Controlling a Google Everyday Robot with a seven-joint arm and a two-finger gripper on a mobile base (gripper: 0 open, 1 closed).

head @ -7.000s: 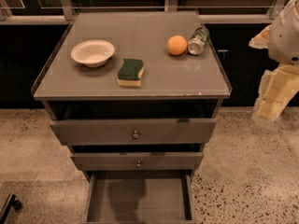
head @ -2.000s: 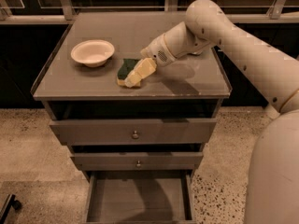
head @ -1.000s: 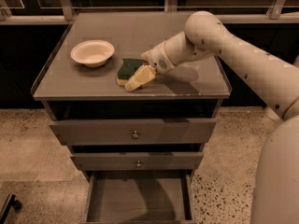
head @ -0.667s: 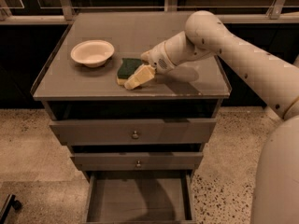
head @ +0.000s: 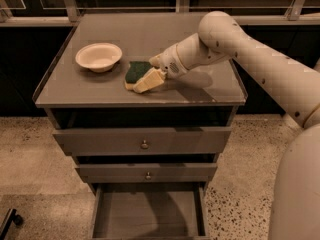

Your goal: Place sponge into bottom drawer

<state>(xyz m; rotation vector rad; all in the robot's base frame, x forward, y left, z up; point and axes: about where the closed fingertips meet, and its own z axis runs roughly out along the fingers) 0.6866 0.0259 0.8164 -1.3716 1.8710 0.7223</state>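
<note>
The sponge (head: 135, 72), dark green on top with pale yellow foam, lies flat on the grey cabinet top (head: 100, 91), right of the white bowl. My gripper (head: 146, 76) has reached in from the right and sits low at the sponge's right end, touching it. The arm hides part of the sponge. The bottom drawer (head: 147, 215) is pulled open at the foot of the cabinet, showing a bare flat grey floor.
A white bowl (head: 98, 57) stands on the cabinet top at the left. Two knobbed drawers (head: 144, 143) sit above the open one, both slightly out. My arm (head: 260, 64) crosses the right side of the top. Speckled floor (head: 30, 154) surrounds the cabinet.
The arm came in from the right and lowered the gripper onto the sponge's right end. Over the last second it has held still there. The sponge has not moved.
</note>
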